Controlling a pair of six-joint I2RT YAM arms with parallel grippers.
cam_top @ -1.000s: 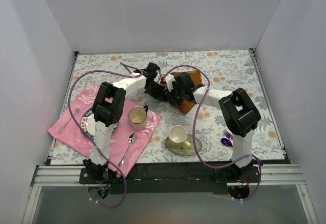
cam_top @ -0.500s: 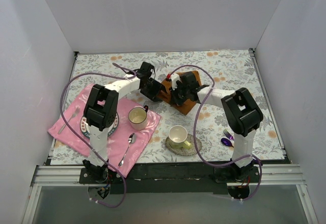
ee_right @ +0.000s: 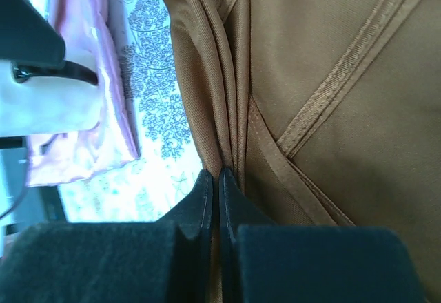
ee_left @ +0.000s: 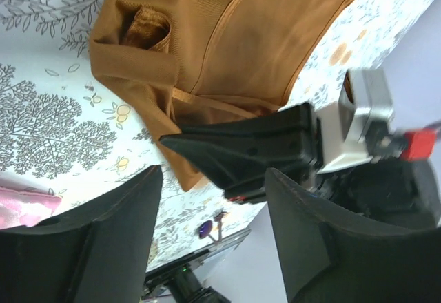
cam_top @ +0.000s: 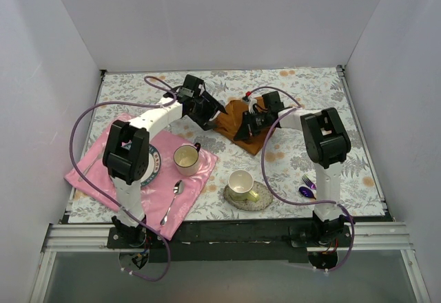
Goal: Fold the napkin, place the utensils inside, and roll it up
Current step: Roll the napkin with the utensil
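Two grippers at the napkin [cam_top: 236, 112]: the right gripper [ee_right: 219, 173], reaching from 3 o'clock, pinches its bunched folds; the left gripper [cam_top: 218, 112], at 9 o'clock, gapes empty.

We read no text, label, brand, number or sign in any of the three views.
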